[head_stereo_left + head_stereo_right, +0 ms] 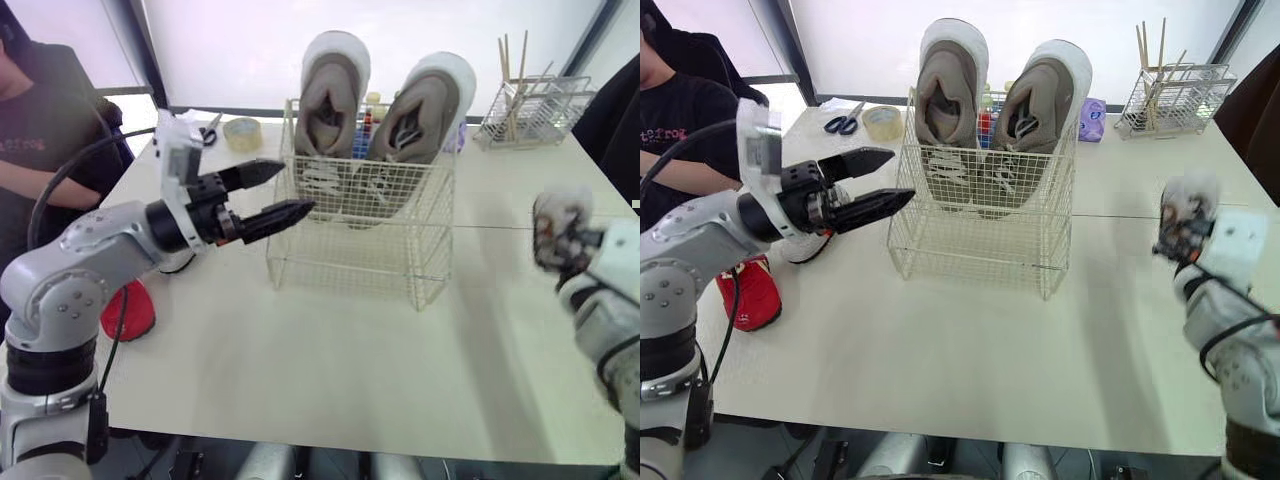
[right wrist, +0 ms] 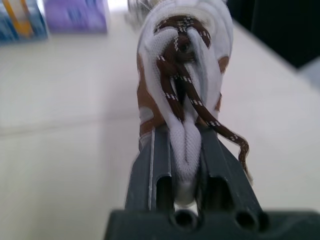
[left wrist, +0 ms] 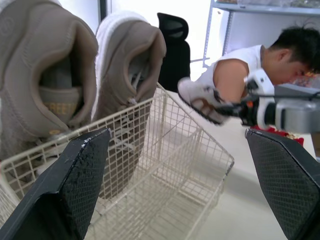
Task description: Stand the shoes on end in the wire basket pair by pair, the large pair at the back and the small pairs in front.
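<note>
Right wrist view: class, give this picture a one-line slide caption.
The right hand shut on a small white shoe with brown laces, held over the pale table.

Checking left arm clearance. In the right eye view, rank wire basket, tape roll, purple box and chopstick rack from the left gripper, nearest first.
1. wire basket: left wall right beside the left gripper.
2. tape roll: on the table behind the gripper.
3. purple box: beyond the basket, back right.
4. chopstick rack: far back right.

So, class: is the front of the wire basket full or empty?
Empty: large shoes stand at the back of the wire basket, nothing in front.
</note>
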{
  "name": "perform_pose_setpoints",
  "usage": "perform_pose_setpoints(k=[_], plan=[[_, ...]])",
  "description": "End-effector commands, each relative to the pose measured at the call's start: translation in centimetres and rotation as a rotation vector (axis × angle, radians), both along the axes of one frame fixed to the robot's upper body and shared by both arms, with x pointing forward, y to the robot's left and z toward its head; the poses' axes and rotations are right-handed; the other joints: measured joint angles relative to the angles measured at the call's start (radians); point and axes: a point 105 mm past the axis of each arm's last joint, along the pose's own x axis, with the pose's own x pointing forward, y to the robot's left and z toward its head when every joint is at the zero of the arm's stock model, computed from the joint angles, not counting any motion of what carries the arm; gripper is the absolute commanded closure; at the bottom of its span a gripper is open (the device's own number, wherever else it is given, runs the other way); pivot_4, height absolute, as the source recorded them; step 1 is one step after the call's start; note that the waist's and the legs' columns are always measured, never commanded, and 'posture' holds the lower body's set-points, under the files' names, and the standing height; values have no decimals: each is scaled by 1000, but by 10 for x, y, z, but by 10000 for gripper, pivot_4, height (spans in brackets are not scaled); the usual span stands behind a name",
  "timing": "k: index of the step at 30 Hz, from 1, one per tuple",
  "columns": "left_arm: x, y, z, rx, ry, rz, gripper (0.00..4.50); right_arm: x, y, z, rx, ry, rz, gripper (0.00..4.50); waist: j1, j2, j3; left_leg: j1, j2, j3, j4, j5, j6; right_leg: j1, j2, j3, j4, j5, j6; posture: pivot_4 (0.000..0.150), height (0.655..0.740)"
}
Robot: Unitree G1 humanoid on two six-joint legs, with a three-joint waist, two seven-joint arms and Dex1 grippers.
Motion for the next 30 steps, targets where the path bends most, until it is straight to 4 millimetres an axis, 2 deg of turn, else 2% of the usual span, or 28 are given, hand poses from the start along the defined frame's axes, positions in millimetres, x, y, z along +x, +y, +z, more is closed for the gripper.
perform_pose_setpoints(k=[1, 3, 9, 16, 19, 22, 26, 30], plan=[[4, 9, 20, -50, -35, -14, 0, 12, 20, 78, -185, -240, 189, 44848, -1, 1, 2, 0, 0, 0, 0, 0, 0, 0, 0, 0, 0, 0, 0, 1500, 7400], [6, 9, 23, -51, -36, -28, 0, 13, 37, 108, -351, -312, 307, 44848, -5, 0, 4, 0, 0, 0, -1, 1, -1, -1, 0, 0, 0, 0, 0, 1500, 7400], [13, 16, 30, -66, -25, -55, 0, -1, 77, 154, -820, -468, 498, 44848, -12, -4, 6, -1, 0, 0, -5, 3, -5, -1, 0, 0, -3, 0, 1, 1500, 7400], [16, 35, 49, -57, -10, -82, 0, -22, 121, 192, -1324, -638, 671, 44848, -36, -3, 10, -1, -1, 0, -6, 4, -7, -3, -1, 0, -3, 1, 2, 1500, 7400], [15, 39, 54, -34, -11, -95, 0, -28, 140, 195, -1459, -699, 748, 44848, -49, -3, 11, 0, -1, 0, -8, 4, -7, -3, 0, 0, -3, 1, 2, 1500, 7400], [11, 40, 63, -28, -10, -124, 0, -27, 162, 182, -1533, -716, 886, 44848, -51, -4, 11, 0, 0, 0, -7, 4, -7, -3, 0, 0, -3, 1, 2, 1500, 7400], [5, 34, 64, 1, -7, -173, 0, -24, 184, 161, -1522, -702, 1061, 44848, -49, -4, 12, 0, 0, 0, -6, 4, -8, -3, 0, 0, -1, 1, 2, 1500, 7400], [0, 27, 60, 38, -11, -205, 0, -19, 196, 151, -1500, -678, 1151, 44848, -44, -6, 13, 0, -1, 0, -5, 5, -8, -5, 0, 1, 2, 1, 2, 1500, 7400]])
